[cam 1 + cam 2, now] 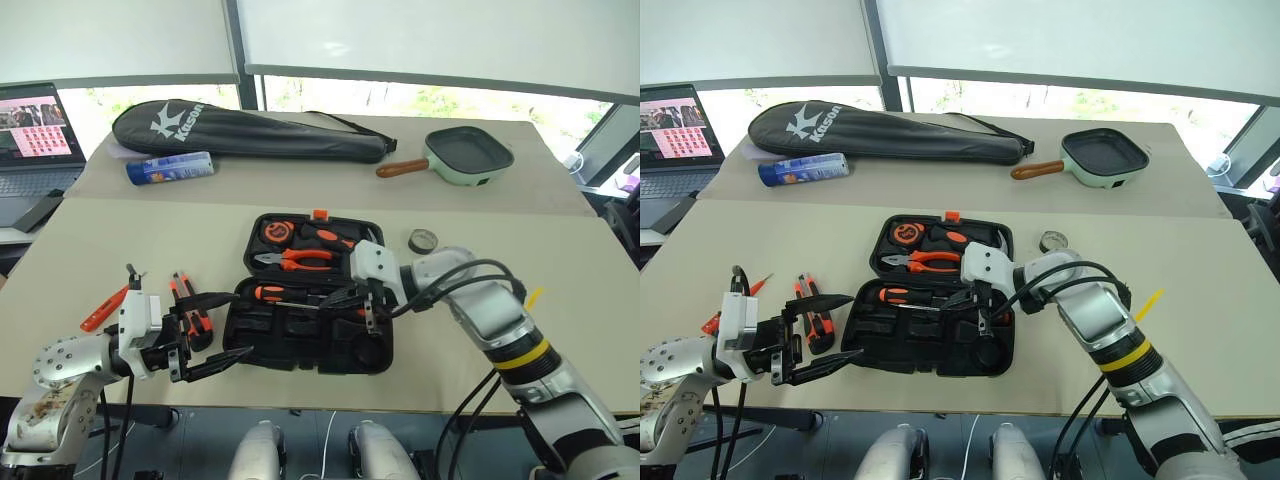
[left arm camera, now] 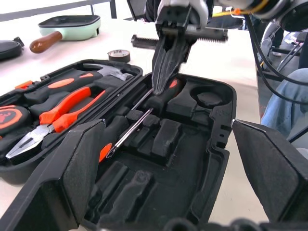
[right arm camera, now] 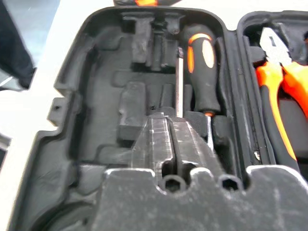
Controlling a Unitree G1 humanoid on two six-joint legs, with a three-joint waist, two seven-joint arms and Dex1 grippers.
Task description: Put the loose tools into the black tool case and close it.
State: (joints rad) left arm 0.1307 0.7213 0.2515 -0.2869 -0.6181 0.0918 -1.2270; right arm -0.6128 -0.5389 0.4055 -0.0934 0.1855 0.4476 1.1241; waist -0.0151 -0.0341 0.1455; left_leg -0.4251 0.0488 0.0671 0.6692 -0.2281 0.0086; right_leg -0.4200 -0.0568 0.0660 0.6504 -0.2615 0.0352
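The black tool case lies open near the bench's front edge, with pliers in its far half. Two orange-and-black screwdrivers already lie in the near half. The right end effector sits over them, pinched shut at the handle end of one; it seems to be pressing or nudging the tool into its moulded slot, though I cannot tell whether it actually grips anything. The left end effector hangs spread wide and empty at the case's left end, close to the front edge.

So the step in hand is seating the second screwdriver. Still loose are the utility knife and the slim orange tester screwdriver, both on the bench left of the case, and the tape roll just beyond its far right corner.

Next — judging from this — the right arm must lift clear, then the left reaches the short way to the knife.
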